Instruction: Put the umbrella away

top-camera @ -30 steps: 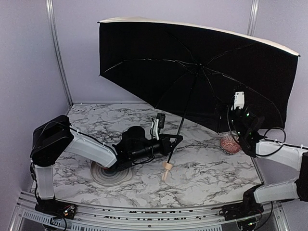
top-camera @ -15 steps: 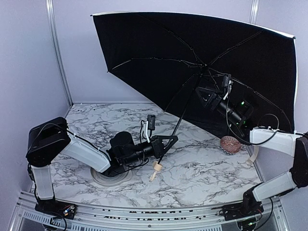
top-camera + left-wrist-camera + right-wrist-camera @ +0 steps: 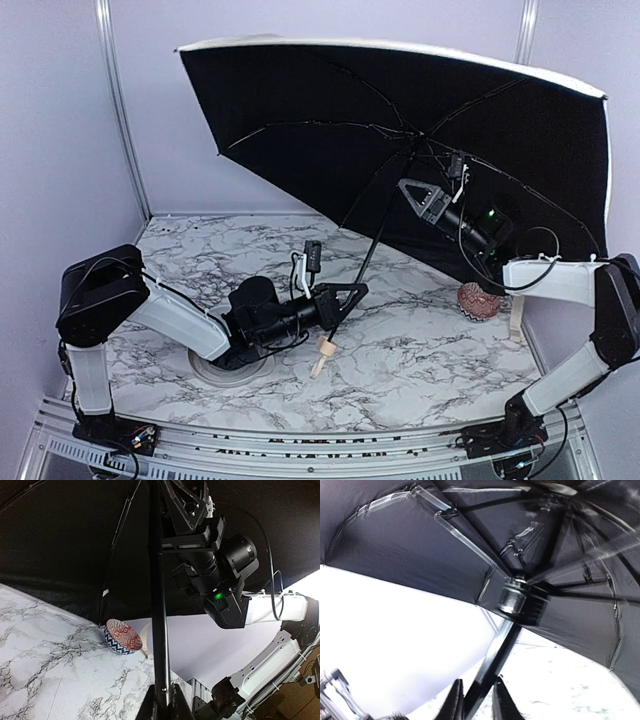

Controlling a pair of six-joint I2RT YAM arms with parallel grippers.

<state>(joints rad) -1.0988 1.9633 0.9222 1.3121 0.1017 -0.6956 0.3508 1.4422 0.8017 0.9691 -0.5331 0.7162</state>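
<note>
Left tool (image 3: 345,298) clenched on thin black shaft (image 3: 372,250) low down, just above small tan handle (image 3: 322,350). Handle near white marble desk (image 3: 420,350), contact unclear. Open folding umbrella (image 3: 300,130), cream outside, black lining, tilted; canopy spreads over far and right part of desk, shaft slants up to right. Right tool (image 3: 405,187) high under canopy, fingers (image 3: 454,700) closing on either side of shaft, just below metal hub (image 3: 512,597). Red patterned bowl (image 3: 478,300) on desk at right, beneath canopy edge.
</note>
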